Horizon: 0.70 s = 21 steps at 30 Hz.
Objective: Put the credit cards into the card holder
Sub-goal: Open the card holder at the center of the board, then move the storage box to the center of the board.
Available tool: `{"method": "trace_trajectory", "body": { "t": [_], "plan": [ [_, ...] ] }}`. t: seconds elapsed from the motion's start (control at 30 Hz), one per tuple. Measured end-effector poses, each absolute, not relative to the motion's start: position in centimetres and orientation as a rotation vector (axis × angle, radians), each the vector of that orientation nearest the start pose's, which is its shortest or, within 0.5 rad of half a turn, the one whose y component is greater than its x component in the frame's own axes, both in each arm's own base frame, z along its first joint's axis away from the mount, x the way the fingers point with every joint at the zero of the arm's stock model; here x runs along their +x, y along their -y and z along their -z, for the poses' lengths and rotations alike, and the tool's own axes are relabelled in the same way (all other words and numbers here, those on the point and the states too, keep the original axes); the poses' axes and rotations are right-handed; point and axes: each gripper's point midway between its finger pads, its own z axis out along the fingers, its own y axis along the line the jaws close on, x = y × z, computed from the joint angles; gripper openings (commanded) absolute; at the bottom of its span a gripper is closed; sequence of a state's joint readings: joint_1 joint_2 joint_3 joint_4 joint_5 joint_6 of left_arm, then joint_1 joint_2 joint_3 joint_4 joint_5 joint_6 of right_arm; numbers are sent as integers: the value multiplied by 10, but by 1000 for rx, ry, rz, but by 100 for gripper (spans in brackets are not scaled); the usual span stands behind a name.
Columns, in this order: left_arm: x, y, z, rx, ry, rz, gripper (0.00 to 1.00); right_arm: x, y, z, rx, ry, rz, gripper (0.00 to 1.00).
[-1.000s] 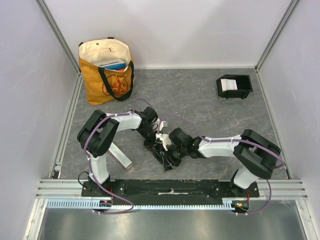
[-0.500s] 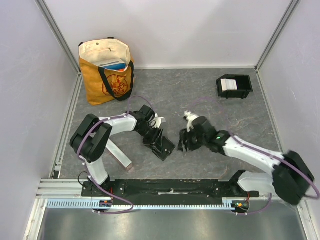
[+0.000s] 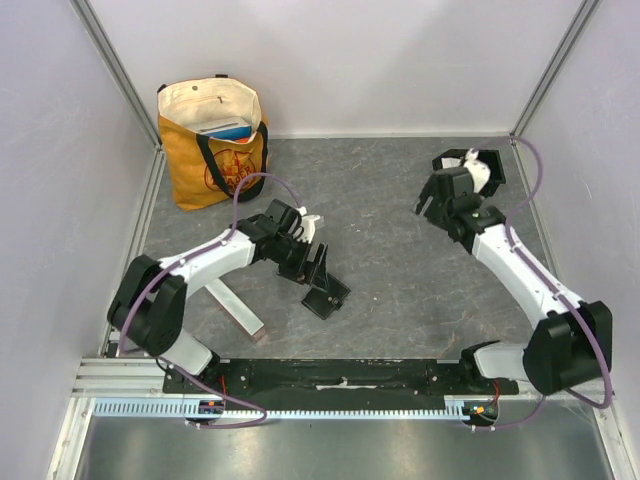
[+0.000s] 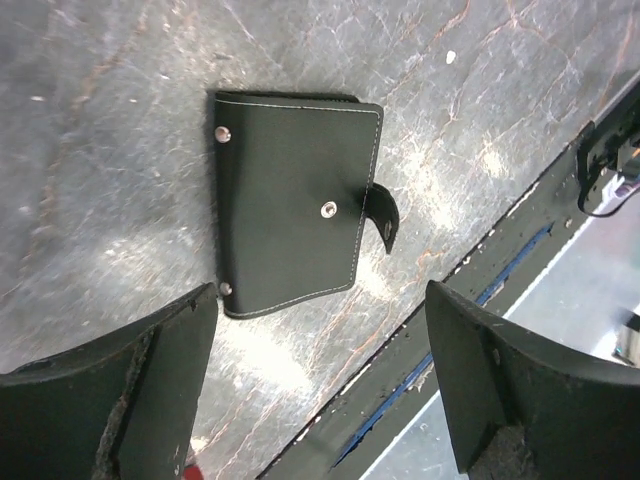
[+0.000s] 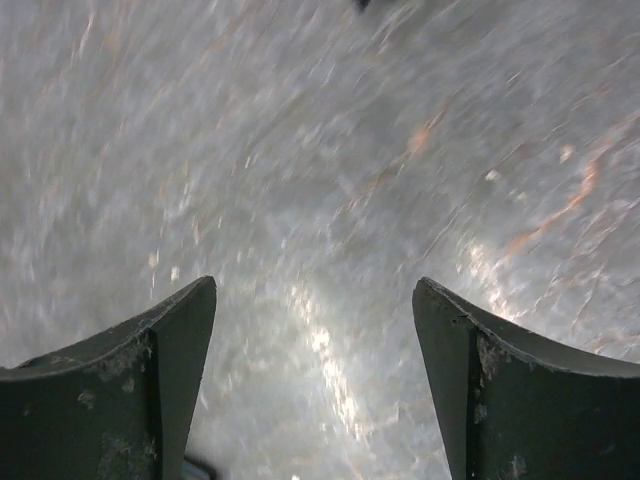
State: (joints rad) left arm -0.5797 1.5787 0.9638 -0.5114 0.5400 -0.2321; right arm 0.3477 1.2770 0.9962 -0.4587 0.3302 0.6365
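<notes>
No credit cards show in any view. A small black tray is at the far right, mostly covered by my right wrist. My right gripper [image 3: 432,198] hovers just left of it. In the right wrist view that gripper [image 5: 315,282] is open, with only blurred grey table between its fingers. My left gripper [image 3: 312,263] is open above the middle of the table, just behind the card holder, a flat black folding wallet [image 3: 326,296]. The left wrist view shows the wallet [image 4: 295,200] lying closed with its snap tab loose, ahead of the empty left gripper [image 4: 320,292].
An orange tote bag [image 3: 212,140] stands in the far left corner. A pale metal bar [image 3: 236,310] lies on the table beside the left arm. The black base rail [image 3: 340,374] runs along the near edge and also appears as the rail [image 4: 520,240] past the wallet.
Both grippers have opened. The right arm swung from the wallet in the middle to the far right by the black tray. The left gripper let go of the wallet and pulled back slightly.
</notes>
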Motion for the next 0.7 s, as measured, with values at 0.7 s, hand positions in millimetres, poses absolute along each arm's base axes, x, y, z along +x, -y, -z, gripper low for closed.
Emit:
{"method": "trace_trajectory", "body": {
  "t": [0.7],
  "plan": [
    [224,225,-136,584,-2417,757,95,481,100,-165,1182,-1964,82,82]
  ]
}}
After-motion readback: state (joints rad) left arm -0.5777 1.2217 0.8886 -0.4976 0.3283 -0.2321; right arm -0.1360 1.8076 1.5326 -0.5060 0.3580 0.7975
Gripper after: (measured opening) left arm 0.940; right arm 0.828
